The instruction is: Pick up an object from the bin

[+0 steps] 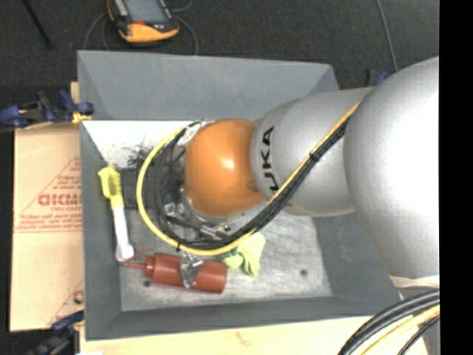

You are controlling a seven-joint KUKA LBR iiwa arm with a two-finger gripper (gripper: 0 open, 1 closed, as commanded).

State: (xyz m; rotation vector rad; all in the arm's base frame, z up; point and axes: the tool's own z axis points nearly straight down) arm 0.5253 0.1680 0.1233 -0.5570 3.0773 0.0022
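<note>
Gripper (191,271) is sitting low on red bottle (166,270), lying at 7 o'clock in bin (222,87); can't tell whether clenched or released; grasp step seemingly underway, next move calling for confirmed hold, then straight lift.

a brush (118,220) lies along the left side of the bin (207,87), its yellow head toward the far wall. its white handle runs to the near side and ends in a rounded tip. a patch of dark specks (134,154) marks the bin's pale bottom just beyond the brush head. a yellow-green lump (251,254) sits near the middle of the near side, partly hidden; it may be soft cloth or foam, hard to tell. outside, on the dark floor (244,21) past the far wall, rests 1 orange device (143,17) with a grey screen.
</note>
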